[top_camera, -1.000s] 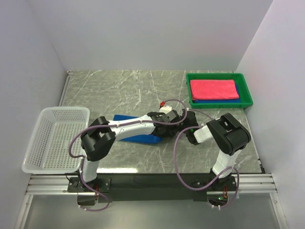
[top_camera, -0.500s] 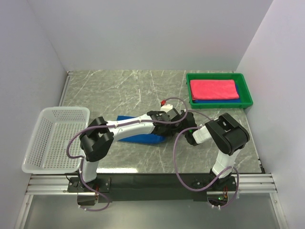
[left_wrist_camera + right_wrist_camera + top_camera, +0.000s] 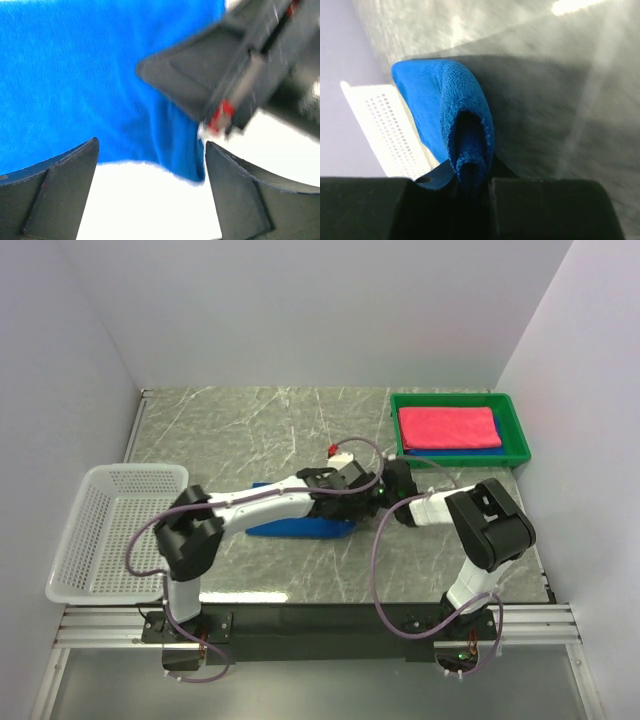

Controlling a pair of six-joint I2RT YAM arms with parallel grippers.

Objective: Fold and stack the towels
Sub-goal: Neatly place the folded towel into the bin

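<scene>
On the table [image 3: 250,430], back right, green tray [image 3: 516,436] holds pink-red towel [image 3: 448,427] folded on top of lower blue towel [image 3: 455,451]; two look done. Mid-table, third blue towel [image 3: 290,527] lies partly folded, not yet stacked. Right gripper [image 3: 470,182] pinches its folded edge. Left gripper [image 3: 150,150] jaws wide, holding nothing, close over the cloth.

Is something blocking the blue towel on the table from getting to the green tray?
Nothing visible. Only bare table lies between the blue towel and the green tray; the right hand pinches the towel's edge.
</scene>
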